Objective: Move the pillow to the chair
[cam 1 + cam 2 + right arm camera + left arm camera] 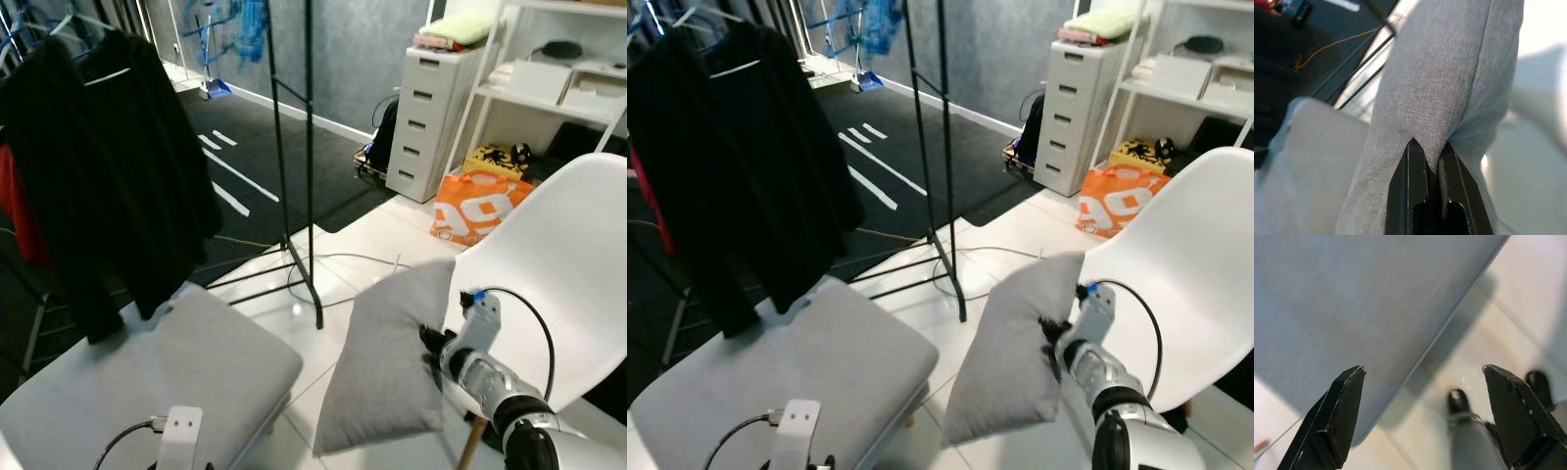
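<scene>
Pillow (387, 357) first: a grey one, hanging upright in the air on the near right, clear of the floor, its fabric pinched at the edge by the right end effector (431, 345). The right wrist view shows the two black fingers (1416, 186) clenched on a fold of the cloth, so the grasp looks firm. Just to the right of the pillow, and close behind it, stands the white chair (558, 294), its curved shell facing the robot; the pillow is beside the seat, not yet on it.

Farther left lies a broad grey cushion (147, 377), and the left end effector (1420, 416) hovers above its edge with fingers spread wide, holding nothing. Beyond that a black garment (108, 166) hangs from a rack, and an orange bag (480, 206) sits by the white drawers at the far right.

As I judge it, the pick-up is done and the carry nearly so; what remains is to swing the pillow right over the seat, set it down and let go.
</scene>
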Robot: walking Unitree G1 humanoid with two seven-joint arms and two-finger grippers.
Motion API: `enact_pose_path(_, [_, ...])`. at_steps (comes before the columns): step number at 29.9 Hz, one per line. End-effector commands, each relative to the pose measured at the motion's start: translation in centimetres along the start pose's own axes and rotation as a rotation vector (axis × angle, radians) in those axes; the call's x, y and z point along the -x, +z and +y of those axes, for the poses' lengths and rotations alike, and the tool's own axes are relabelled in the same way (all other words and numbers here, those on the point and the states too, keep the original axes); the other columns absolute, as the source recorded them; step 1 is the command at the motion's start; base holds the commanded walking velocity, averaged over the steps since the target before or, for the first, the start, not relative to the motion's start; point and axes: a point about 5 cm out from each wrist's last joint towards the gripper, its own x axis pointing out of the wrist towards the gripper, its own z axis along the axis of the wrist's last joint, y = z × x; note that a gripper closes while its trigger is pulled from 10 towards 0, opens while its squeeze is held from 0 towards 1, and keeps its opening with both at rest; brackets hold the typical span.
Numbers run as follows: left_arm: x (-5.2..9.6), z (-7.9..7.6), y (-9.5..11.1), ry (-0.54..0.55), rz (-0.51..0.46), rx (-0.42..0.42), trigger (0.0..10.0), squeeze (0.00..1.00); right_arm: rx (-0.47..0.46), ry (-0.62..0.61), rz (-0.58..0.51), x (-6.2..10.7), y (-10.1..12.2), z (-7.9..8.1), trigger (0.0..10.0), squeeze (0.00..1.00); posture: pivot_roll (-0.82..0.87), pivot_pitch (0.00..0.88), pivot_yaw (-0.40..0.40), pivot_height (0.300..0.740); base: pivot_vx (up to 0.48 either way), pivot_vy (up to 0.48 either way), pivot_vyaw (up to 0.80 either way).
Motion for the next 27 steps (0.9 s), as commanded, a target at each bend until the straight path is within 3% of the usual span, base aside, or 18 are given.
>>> enact_pose_path(1, [0.17,0.61,-0.86,0.013,0.027,-0.004,10.0,0.00,0.005,0.029,-0.057,-0.29,1.30,0.94,10.0,0.00,-0.24,0.049,0.010,0.740,0.000,-0.480,0.00])
enact_pose_path(19, [0.18,0.59,-0.87,0.010,0.026,-0.005,10.0,0.00,0.010,0.021,-0.069,-0.31,1.67,0.99,10.0,0.00,-0.24,0.048,0.011,0.740,0.000,-0.468,0.00])
enact_pose_path(27, [0.19,0.65,-0.83,0.012,0.018,0.008,10.0,0.00,0.051,-0.047,-0.043,-0.10,1.56,0.12,10.0,0.00,-0.24,0.043,0.010,0.740,0.000,0.000,0.00])
